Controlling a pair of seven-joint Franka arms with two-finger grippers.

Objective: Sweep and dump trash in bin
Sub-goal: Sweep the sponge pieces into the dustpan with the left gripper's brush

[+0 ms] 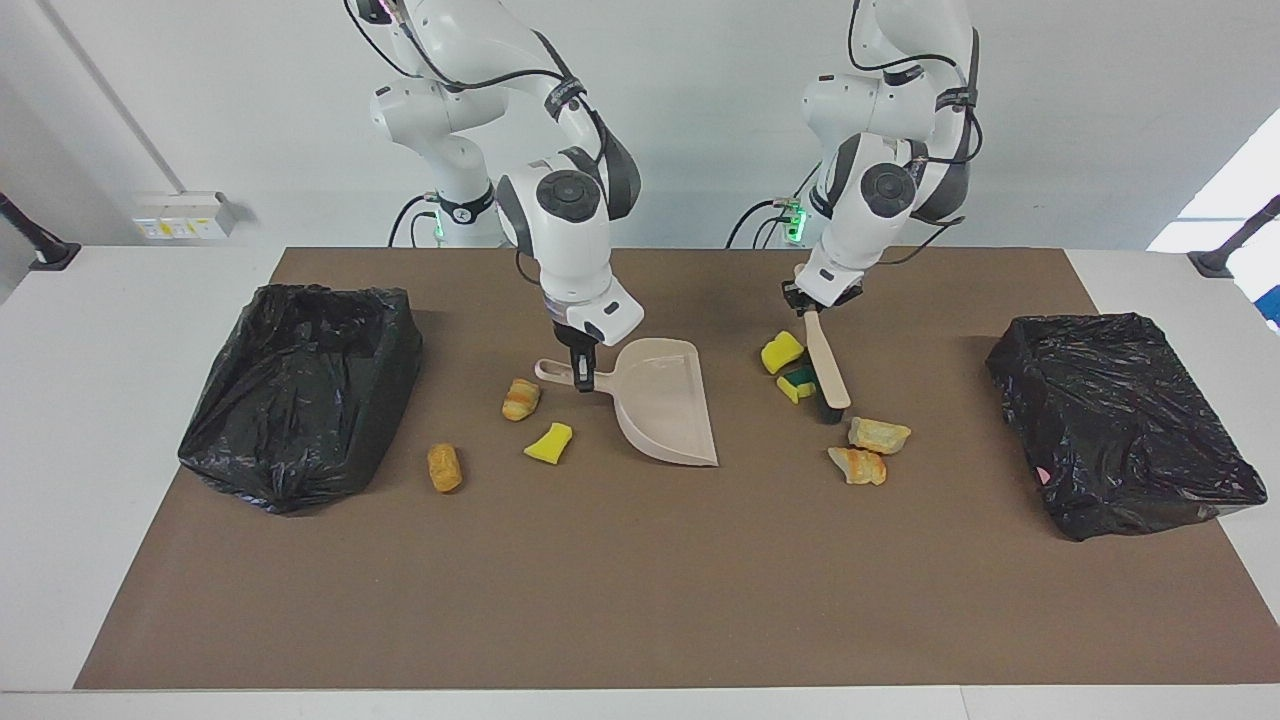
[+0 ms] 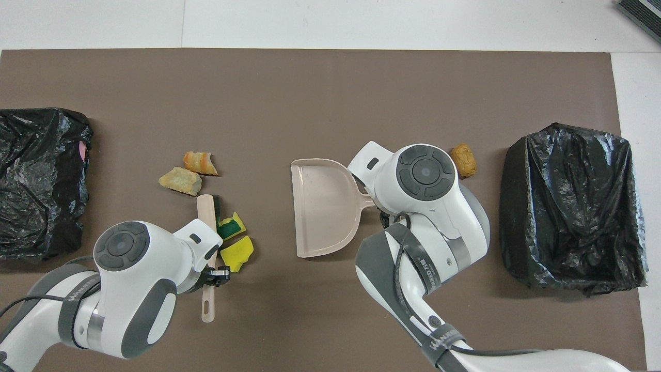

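Observation:
My right gripper (image 1: pixel 580 372) is shut on the handle of the beige dustpan (image 1: pixel 668 402), which is tilted with its handle held up and its mouth on the mat, toward the left arm's end. My left gripper (image 1: pixel 812 303) is shut on the beige hand brush (image 1: pixel 828 372), whose bristles rest against a yellow-and-green sponge (image 1: pixel 797 384) and a yellow sponge (image 1: pixel 781 352). Two bread pieces (image 1: pixel 878 435) lie just farther out than the brush head. Beside the dustpan's handle, toward the right arm's end, lie a croissant piece (image 1: pixel 521 398), a yellow sponge chunk (image 1: pixel 549 442) and a bread piece (image 1: pixel 444 467).
A bin lined with a black bag (image 1: pixel 300 390) stands open at the right arm's end of the brown mat (image 1: pixel 640 600). Another black-bagged bin (image 1: pixel 1120 430) stands at the left arm's end. In the overhead view the right arm's hand covers some of the trash.

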